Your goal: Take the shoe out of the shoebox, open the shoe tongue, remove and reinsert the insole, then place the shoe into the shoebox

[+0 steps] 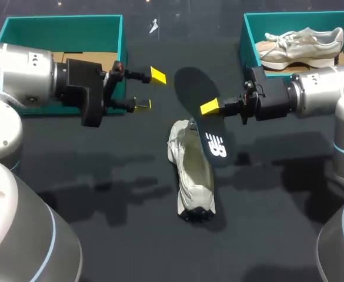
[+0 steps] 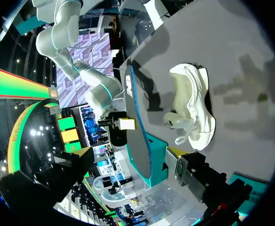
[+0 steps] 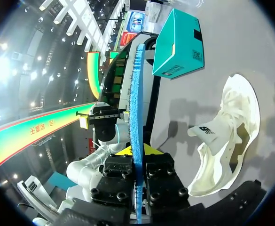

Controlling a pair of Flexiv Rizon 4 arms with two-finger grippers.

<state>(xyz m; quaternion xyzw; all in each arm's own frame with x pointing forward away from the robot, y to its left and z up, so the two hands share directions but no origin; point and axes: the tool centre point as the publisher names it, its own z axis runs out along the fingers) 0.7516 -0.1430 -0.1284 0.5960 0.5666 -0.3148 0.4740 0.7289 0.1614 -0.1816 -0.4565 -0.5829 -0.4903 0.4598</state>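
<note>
**Insole out, reinsertion pending**

The insole [image 1: 196,88] is clamped edgewise in the right gripper [image 1: 211,108], just above the shoe [image 1: 192,176] lying at the middle of the bench [image 1: 101,164]. The left gripper [image 1: 150,90] is held open beside the left shoebox [image 1: 60,19]. Next, the insole probably must be tilted and fed toe-first into the shoe.

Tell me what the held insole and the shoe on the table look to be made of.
Insole: likely foam, matte dark face, thin rim showing blue and porous in the right wrist view. Shoe: seemingly off-white mesh or textile with smoother panels, soft, since the tongue flops open.
</note>
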